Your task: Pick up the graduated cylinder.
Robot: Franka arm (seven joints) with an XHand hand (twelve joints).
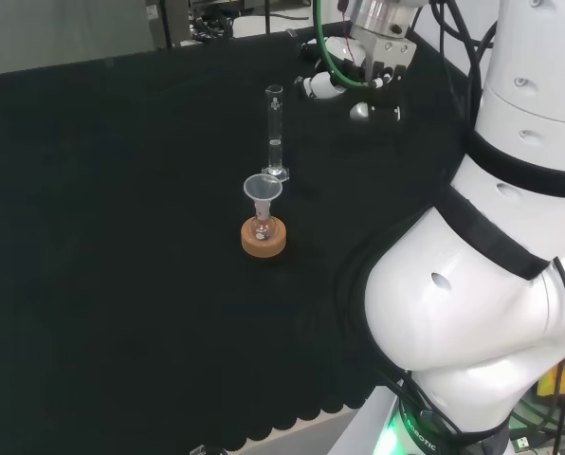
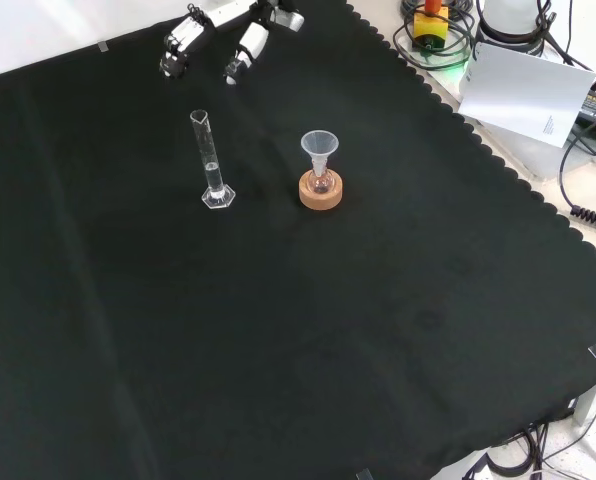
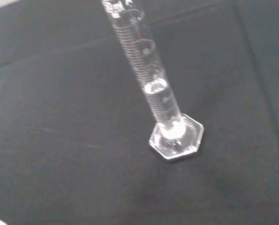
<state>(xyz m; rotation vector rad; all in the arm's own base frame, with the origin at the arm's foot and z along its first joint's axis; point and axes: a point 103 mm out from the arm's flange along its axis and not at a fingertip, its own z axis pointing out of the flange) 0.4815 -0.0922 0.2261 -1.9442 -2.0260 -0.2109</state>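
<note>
A clear graduated cylinder [image 1: 275,133] stands upright on its hexagonal foot on the black cloth, with a little clear liquid in its lower part. In the front view the cylinder [image 2: 211,165] is left of a flask. Up close, the cylinder [image 3: 153,89] shows its printed scale and its foot flat on the cloth. The hand [image 1: 363,76] hangs in the air to the right of the cylinder's top in the head view, apart from it, fingers relaxed and holding nothing. In the front view the hand [image 2: 243,42] is at the top edge, beyond the cylinder.
A small flask with a clear funnel [image 1: 263,190] in its neck sits on a cork ring [image 1: 264,240] just in front of the cylinder; in the front view the cork ring [image 2: 320,192] is to its right. The arm's white links [image 1: 472,284] stand at the right. A paper sheet [image 2: 523,95] and cables lie off the cloth.
</note>
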